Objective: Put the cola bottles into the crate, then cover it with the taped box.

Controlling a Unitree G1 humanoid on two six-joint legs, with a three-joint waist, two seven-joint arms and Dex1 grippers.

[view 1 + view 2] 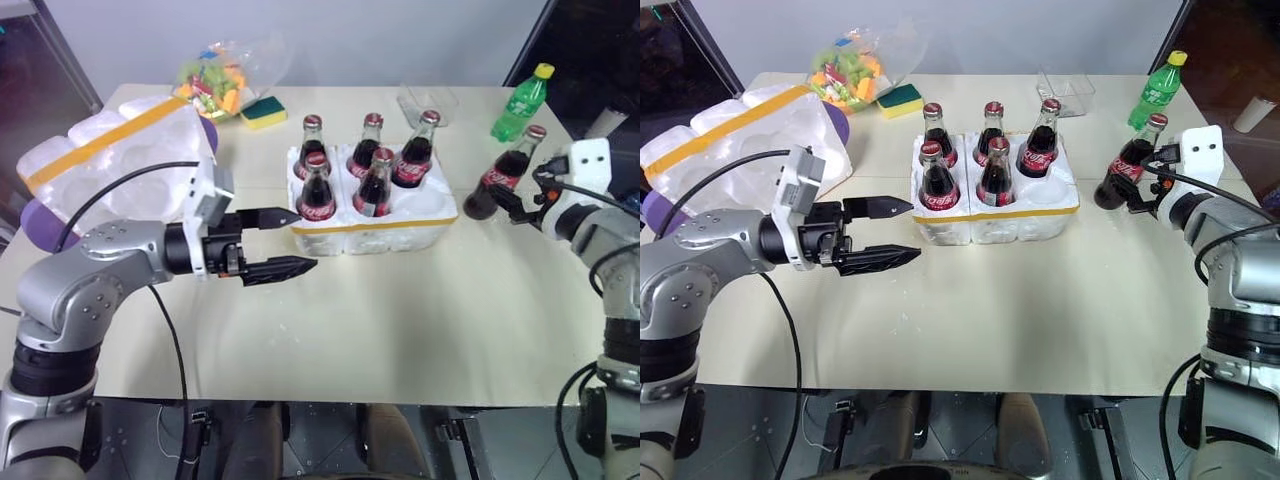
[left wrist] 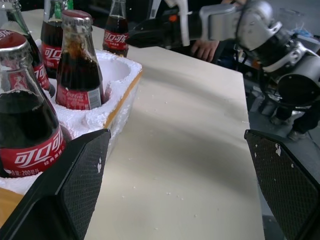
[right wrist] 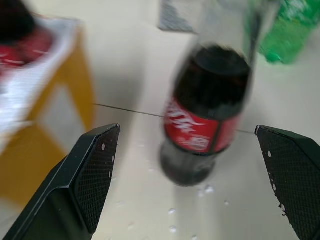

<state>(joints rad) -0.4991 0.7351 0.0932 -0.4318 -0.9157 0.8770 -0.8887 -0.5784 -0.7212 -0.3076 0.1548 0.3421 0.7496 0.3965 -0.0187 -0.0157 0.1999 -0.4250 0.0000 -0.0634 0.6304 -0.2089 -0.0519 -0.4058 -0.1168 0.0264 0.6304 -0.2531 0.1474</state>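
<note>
Five bottles stood in the crate mid-table; the sixth waited near the right edge, right gripper spread before it — next, close and lift. Left gripper gaped idle.

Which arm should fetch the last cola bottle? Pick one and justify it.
Right. Its pincer is open and faces the loose cola bottle standing beside the crate, where one well is free. The left pincer, also open, is at the crate's opposite end.
</note>
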